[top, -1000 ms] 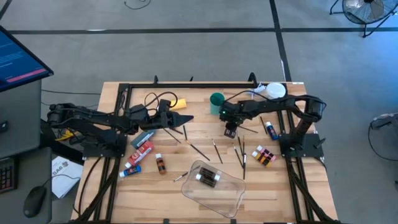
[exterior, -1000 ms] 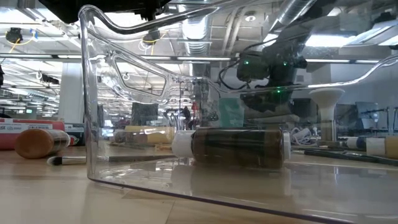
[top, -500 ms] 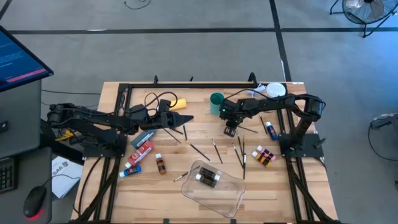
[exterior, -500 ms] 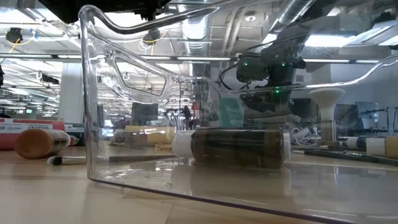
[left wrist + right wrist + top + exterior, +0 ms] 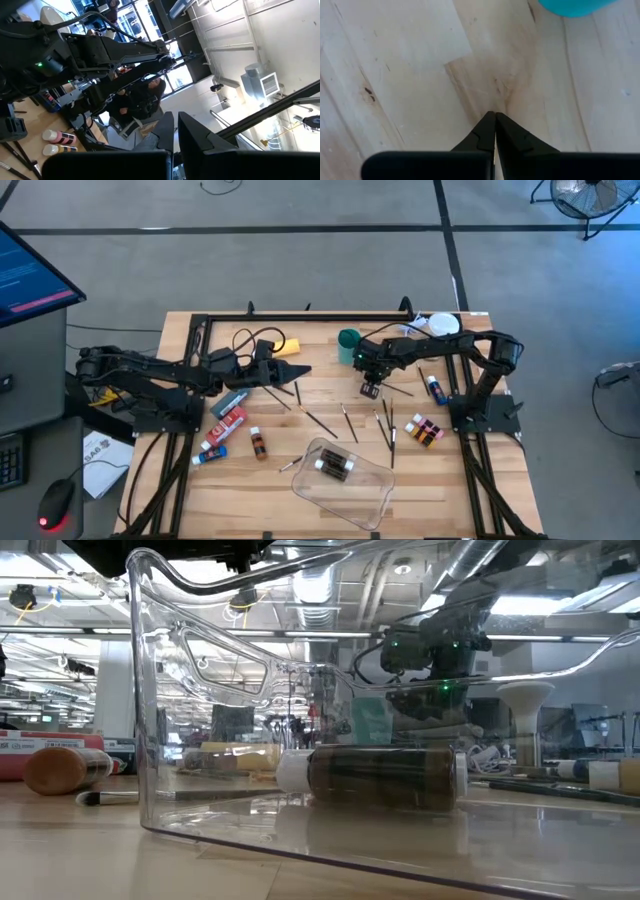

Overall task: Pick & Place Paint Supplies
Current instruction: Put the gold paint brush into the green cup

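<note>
My right gripper [image 5: 370,389] points down at the bare wood just in front of the teal cup [image 5: 348,341], its fingers [image 5: 485,132] shut with nothing seen between them. Thin dark brushes [image 5: 386,426] lie flat on the table beside and in front of it. Two brown bottles lie on their sides in the clear tray [image 5: 365,495]. My left gripper [image 5: 300,370] hangs shut above the table's left half, holding nothing. Red [image 5: 230,423], blue [image 5: 212,450] and grey [image 5: 232,400] tubes and a brown bottle [image 5: 259,443] lie in front of it.
More small bottles [image 5: 425,430] lie at the right, near the right arm's base. A white object [image 5: 441,327] stands at the back right, and a yellow item [image 5: 285,347] with cables at the back left. In the low view the tray's wall [image 5: 150,740] fills the foreground.
My right gripper has shut its fingers over the wood in front of the teal cup and stayed almost in place; no brush has moved.
</note>
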`<move>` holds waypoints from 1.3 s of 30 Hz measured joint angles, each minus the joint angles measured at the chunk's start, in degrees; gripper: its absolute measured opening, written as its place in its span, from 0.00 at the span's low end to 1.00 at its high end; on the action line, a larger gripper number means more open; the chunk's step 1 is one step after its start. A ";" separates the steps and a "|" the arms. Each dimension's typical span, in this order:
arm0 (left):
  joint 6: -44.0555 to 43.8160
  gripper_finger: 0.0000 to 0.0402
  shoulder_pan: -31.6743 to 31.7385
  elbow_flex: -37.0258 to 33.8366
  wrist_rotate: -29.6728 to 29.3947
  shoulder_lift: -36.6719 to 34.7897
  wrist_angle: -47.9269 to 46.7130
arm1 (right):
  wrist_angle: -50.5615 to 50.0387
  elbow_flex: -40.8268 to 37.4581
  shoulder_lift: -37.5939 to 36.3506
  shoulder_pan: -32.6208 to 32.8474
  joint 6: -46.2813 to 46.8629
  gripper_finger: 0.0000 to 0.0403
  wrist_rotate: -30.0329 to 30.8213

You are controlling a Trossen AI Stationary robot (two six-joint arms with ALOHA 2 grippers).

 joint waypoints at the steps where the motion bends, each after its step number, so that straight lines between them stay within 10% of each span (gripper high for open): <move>1: 0.12 0.00 0.00 0.00 -0.02 0.00 0.00 | -0.07 0.00 -0.01 0.00 -0.01 0.01 0.01; 39: 6.70 0.00 -2.67 -0.02 0.00 0.00 -0.02 | -5.94 0.72 -19.59 -0.17 -0.49 0.00 -1.94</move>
